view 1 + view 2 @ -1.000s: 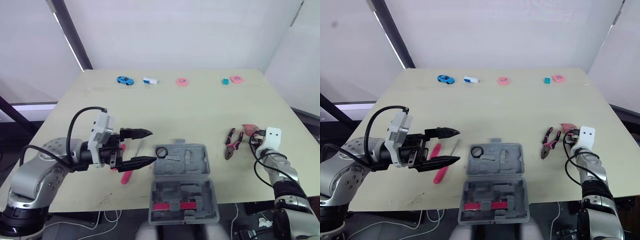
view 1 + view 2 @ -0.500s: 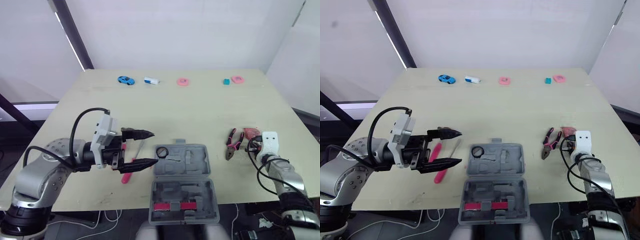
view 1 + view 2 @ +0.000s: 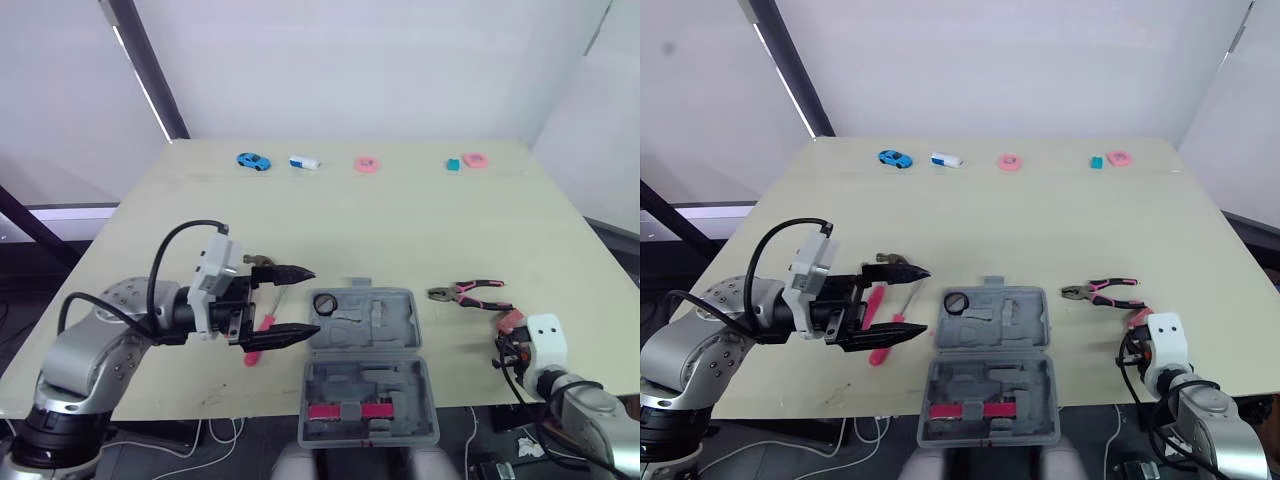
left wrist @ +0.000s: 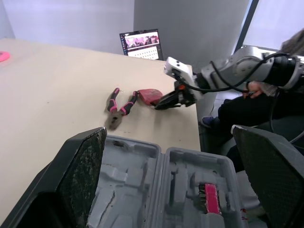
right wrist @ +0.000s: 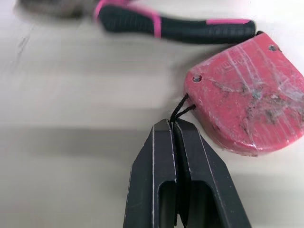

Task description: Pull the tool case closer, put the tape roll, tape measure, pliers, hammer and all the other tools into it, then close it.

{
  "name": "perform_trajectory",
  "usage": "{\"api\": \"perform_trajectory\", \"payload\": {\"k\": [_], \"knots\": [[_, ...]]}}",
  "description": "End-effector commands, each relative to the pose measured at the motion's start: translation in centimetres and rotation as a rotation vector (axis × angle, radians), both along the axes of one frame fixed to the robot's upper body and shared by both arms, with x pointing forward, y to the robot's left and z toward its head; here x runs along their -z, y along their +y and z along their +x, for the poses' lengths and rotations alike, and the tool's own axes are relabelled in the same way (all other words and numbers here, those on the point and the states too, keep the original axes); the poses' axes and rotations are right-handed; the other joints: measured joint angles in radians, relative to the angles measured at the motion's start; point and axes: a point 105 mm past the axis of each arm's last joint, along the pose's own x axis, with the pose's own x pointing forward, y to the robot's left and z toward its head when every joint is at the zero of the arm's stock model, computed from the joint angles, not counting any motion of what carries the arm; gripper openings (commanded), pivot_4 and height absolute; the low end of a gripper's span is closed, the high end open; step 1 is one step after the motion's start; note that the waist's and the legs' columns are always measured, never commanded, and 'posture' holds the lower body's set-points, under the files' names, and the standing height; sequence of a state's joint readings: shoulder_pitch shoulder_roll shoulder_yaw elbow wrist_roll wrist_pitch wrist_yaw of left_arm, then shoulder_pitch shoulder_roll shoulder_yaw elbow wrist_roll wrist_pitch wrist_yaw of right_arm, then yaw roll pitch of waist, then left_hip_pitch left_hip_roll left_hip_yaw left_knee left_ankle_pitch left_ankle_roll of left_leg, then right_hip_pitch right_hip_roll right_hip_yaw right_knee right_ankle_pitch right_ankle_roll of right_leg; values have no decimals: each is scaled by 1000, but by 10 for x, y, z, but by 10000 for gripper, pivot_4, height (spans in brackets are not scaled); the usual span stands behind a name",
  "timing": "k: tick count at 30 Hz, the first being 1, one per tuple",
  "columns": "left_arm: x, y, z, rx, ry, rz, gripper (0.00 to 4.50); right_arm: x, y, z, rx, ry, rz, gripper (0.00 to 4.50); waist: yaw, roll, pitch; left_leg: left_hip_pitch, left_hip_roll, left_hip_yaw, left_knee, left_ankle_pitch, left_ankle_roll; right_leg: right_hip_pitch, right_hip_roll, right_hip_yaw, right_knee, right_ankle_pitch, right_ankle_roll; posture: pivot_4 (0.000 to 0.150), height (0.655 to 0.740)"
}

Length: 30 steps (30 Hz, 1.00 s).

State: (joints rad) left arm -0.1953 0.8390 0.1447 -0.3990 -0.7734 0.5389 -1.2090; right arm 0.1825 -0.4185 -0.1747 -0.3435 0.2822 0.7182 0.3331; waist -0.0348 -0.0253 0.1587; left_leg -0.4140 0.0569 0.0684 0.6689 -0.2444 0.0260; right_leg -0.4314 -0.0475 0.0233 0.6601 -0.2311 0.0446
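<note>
The grey tool case [image 3: 372,388] lies open at the table's front edge, with the black tape roll [image 3: 323,303] in the left corner of its far half. My left gripper [image 3: 303,301] hovers open just left of the case, empty. Under it lies a pink-handled screwdriver [image 3: 253,353]. Right of the case lie the pliers [image 3: 468,293], crosswise. The red tape measure [image 5: 247,109] sits just in front of them. My right gripper [image 5: 172,124] is shut on its black cord, near the front right edge.
Along the far edge sit a blue toy car [image 3: 251,160], a white and blue object [image 3: 302,162], a pink ring [image 3: 365,164], a teal block [image 3: 452,164] and another pink piece [image 3: 473,160]. The wide middle of the table [image 3: 380,225] is bare.
My right gripper has drawn back toward the front edge, dragging the tape measure with it. The pliers have swung round to lie crosswise. My left gripper has edged right, closer to the case.
</note>
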Motion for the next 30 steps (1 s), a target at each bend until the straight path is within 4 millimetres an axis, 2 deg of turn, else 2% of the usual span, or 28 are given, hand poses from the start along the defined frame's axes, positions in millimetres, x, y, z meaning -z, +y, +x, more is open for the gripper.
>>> {"api": "perform_trajectory", "payload": {"k": [1,9,16,23,30], "knots": [[-4,-2,-2,28,-28,4,45000,-15,13,-3,-88,-32,5,480,0,0,0,0,0,0,0,0,0,0,0,0,0,0,0,1500,7395],[-3,-2,-3,29,-28,3,45000,-12,13,-3,-146,-29,-47,480,3,0,0,0,0,0,0,0,0,0,0,0,0,0,0,1500,7395],[-1,-3,-6,36,-26,-3,45000,-11,40,-22,-404,-16,-56,480,6,-1,0,0,0,0,0,0,0,0,0,0,0,0,0,1500,7395],[1,-3,-9,60,-18,4,45000,-2,37,-42,-520,59,-75,480,21,-1,0,0,0,0,0,0,0,0,0,0,0,0,0,1500,7395],[6,-2,-13,89,-13,40,45000,-4,35,-47,-544,73,-72,480,25,-2,-1,0,0,0,1,0,0,0,0,-1,0,0,0,1500,7395]]}}
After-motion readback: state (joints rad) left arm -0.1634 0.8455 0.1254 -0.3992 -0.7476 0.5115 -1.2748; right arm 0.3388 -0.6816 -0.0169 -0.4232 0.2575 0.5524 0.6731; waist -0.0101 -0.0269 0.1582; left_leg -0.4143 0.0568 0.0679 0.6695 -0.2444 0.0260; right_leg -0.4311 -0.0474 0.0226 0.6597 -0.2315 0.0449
